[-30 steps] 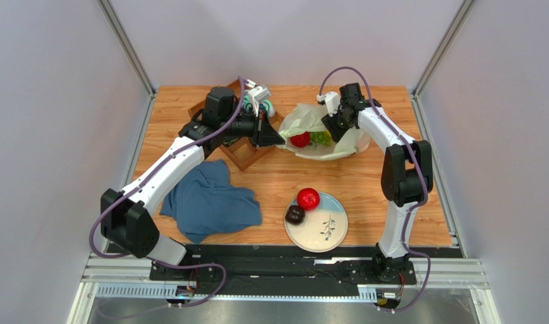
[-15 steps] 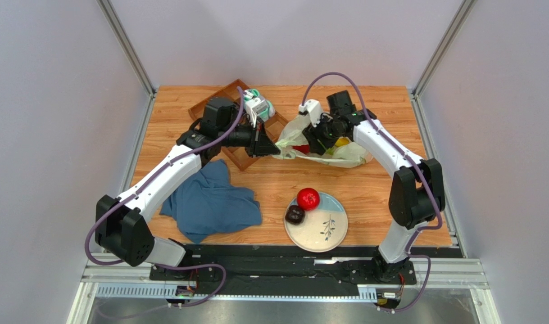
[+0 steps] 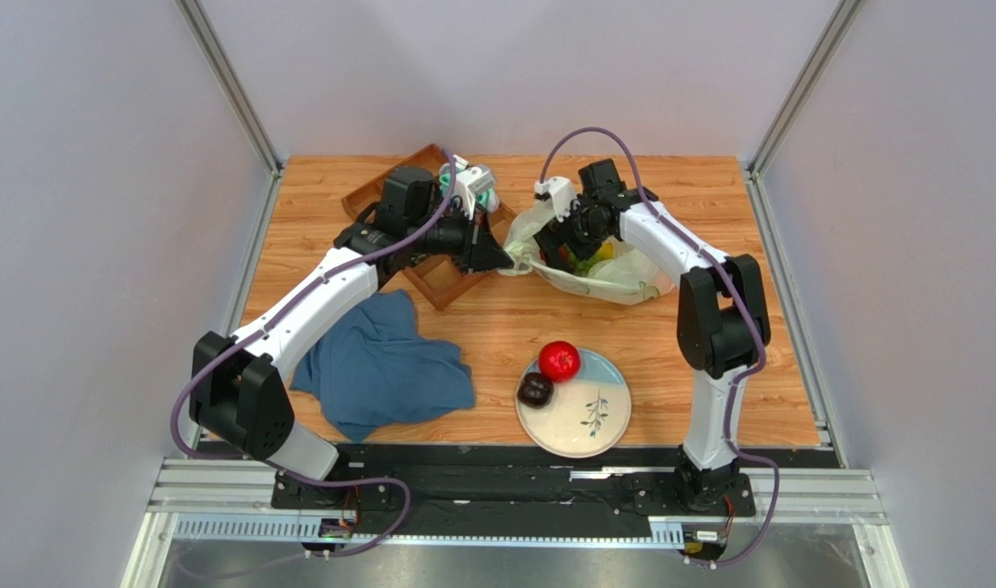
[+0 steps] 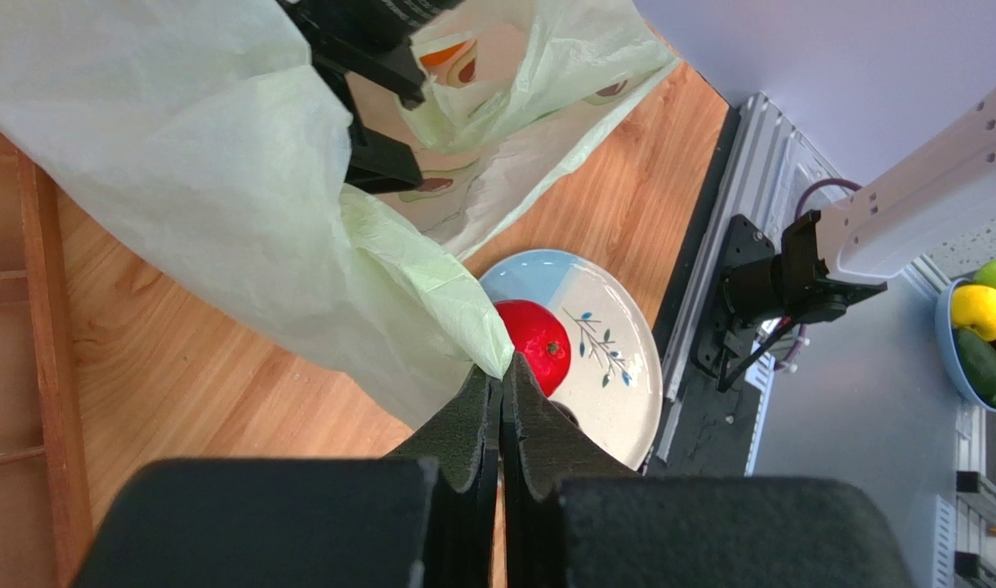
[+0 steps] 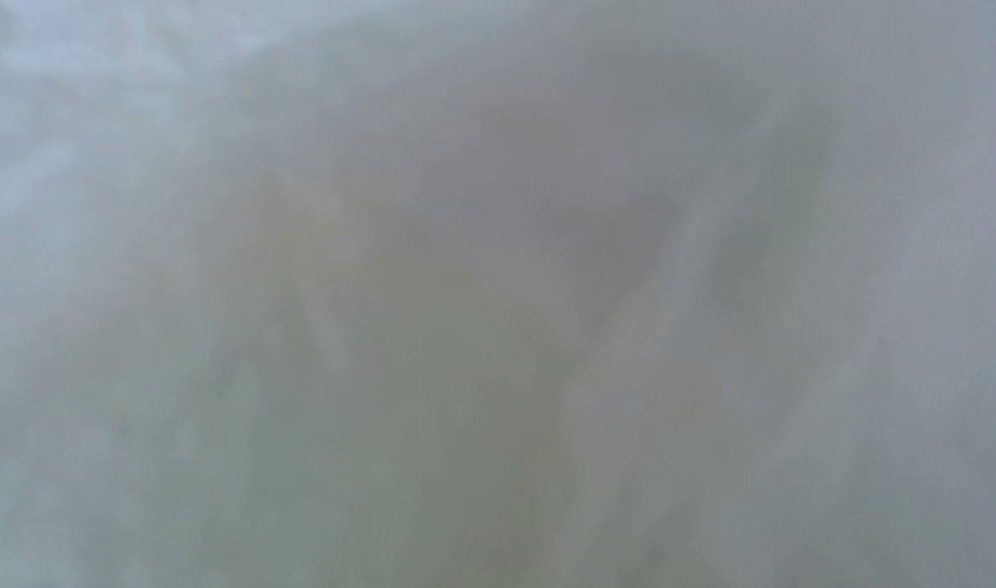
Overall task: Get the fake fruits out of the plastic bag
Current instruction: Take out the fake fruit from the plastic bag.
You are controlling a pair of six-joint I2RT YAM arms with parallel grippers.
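- The left claw (image 4: 503, 390) is pressed fully closed, pinching a fold of the plastic bag (image 4: 220, 184) between its two black fingers.
- From that pinch the pale yellow-green film spreads up and away, held off the worktop (image 3: 711, 184) on the left side of the bag.
- The right claw (image 3: 574, 243) reaches down into the bag's mouth from the far side. Its wrist camera shows only blurred pale plastic, but the claw is fully open and holds nothing.
- Inside the bag, just beside the right claw, a yellow fake fruit (image 3: 604, 254) shows through the opening. Whatever else is in there is too hidden to name.
- The bag lies at the far middle of the worktop, between the two arms, with its right part slumped on the wood.
- A wooden tray (image 3: 441, 289) sits just left of the bag, under the left arm's wrist.
- Nearer the arm bases, a pale blue and white plate (image 3: 595, 423) lies well apart from the bag.
- A red fake fruit (image 3: 559, 360) and a dark fake fruit (image 3: 536, 390) rest on the plate's left side, close together.
- A dark blue cloth (image 3: 380, 368) lies crumpled left of the plate.
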